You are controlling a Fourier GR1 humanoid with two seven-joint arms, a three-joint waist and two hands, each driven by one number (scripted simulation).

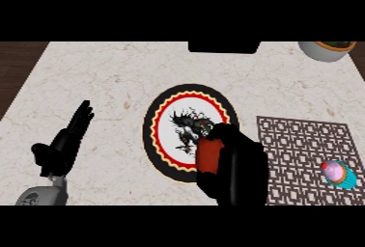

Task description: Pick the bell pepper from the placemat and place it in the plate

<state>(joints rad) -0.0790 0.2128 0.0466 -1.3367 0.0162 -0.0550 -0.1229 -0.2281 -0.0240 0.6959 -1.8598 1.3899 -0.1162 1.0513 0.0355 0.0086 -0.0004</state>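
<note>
My right hand [239, 169] is curled round a red bell pepper [208, 155], holding it over the lower right part of the plate [160, 120]. The plate is round with a black scalloped rim, a red ring and a dark figure in its white middle. The brown lattice placemat [303, 140] lies just right of the plate, with the hand's back covering its left edge. My left hand [68, 142] rests open at the left, fingers straight and pointing up, apart from everything.
A small cupcake [336, 173] with a blue wrapper and pink top sits on the placemat's right side. A white bowl [327, 50] stands at the far right corner. A dark box [223, 46] sits at the counter's back edge. Dark wood borders the counter at left.
</note>
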